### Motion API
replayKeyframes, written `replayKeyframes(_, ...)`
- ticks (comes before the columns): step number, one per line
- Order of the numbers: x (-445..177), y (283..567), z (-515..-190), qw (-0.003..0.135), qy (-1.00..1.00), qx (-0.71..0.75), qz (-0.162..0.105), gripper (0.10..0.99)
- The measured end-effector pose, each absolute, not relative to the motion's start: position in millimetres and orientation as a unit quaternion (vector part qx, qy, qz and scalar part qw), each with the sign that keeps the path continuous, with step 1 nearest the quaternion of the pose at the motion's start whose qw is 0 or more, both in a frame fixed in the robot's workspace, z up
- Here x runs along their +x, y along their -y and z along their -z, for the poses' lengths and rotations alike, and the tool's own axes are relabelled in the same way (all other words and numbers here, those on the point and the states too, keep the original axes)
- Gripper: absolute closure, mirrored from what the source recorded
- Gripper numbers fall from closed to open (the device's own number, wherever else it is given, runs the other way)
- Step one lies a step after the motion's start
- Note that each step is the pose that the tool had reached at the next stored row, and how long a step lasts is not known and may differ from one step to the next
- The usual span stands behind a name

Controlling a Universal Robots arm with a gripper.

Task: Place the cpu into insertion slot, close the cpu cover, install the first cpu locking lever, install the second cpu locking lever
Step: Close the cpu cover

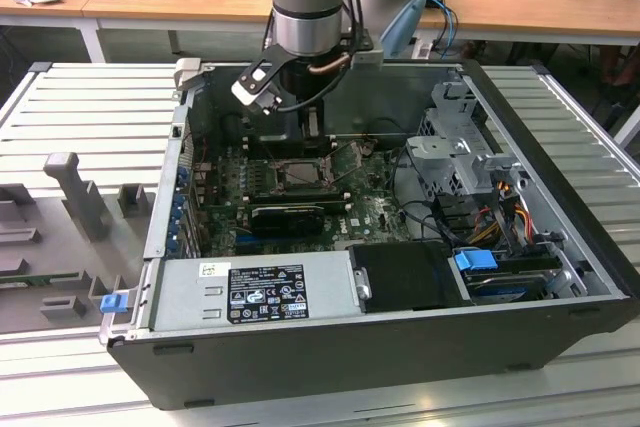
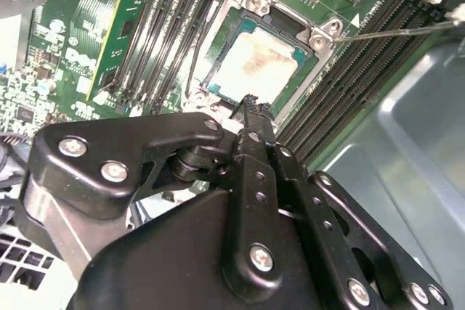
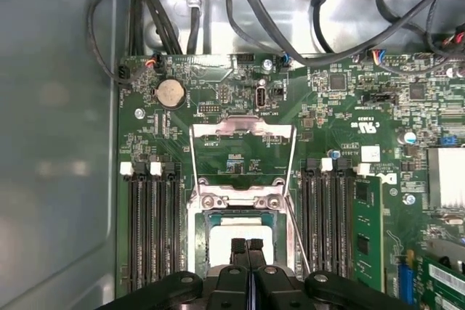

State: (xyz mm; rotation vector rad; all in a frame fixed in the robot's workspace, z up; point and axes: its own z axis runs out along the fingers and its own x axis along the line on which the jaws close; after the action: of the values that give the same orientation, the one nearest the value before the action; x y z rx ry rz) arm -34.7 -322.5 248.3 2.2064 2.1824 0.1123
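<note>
The arm reaches down into the open case, which lies on its side on the ribbed table so that the board faces up and can be reached from above.

The cpu lies flat in the slot. Its pale metal top faces up, its green edge sits inside the dark frame, and it looks level, so I judge the first step done.

The claw hangs just above the near edge of the cpu. Both wrist views show its fingertips pressed together with nothing between them. Closed like this, the tips form one narrow blunt point, which to my eye suits nudging thin metal parts better than gripping. I cannot tell whether the tips touch the chip or stop just short of it.

The cover seems to stand hinged back on the far side of the slot. Its silvery tab is up and green board shows through its opening, which would explain why the whole chip top is bare. I judge it not yet closed.

A thin lever juts out sideways from the corner of the slot over the memory slots, apparently unlatched so the cover is free to swing.
</note>
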Motion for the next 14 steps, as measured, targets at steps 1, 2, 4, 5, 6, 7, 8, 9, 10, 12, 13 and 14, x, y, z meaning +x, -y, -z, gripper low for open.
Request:
replayKeyframes(1,-34.7,322.5,-251.0,0.018,-0.703,0.71,-0.036,0.98)
replayKeyframes(2,-34.7,322.5,-252.0,0.018,-0.703,0.71,-0.036,0.98)
replayKeyframes(4,-32.3,322.5,-252.4,0.018,-0.703,0.71,-0.036,0.98)
replayKeyframes(5,-31.4,322.5,-252.4,0.018,-0.703,0.71,-0.036,0.98)
replayKeyframes(6,-31.3,322.5,-253.3,0.018,-0.703,0.71,-0.036,0.98)
replayKeyframes(7,-31.3,322.4,-254.7,0.018,-0.703,0.71,-0.036,0.98)
replayKeyframes(8,-31.2,322.4,-256.6,0.018,-0.703,0.71,-0.036,0.98)
replayKeyframes(9,-31.2,322.4,-257.2,0.018,-0.703,0.71,-0.036,0.98)
replayKeyframes(10,-30.3,322.4,-257.6,0.018,-0.703,0.71,-0.036,0.98)
replayKeyframes(12,-27.6,322.4,-258.0,0.018,-0.703,0.71,-0.036,0.98)
replayKeyframes(13,-26.8,322.4,-258.1,0.018,-0.703,0.71,-0.036,0.98)
replayKeyframes(14,-25.8,322.4,-258.1,0.018,-0.703,0.71,-0.036,0.98)
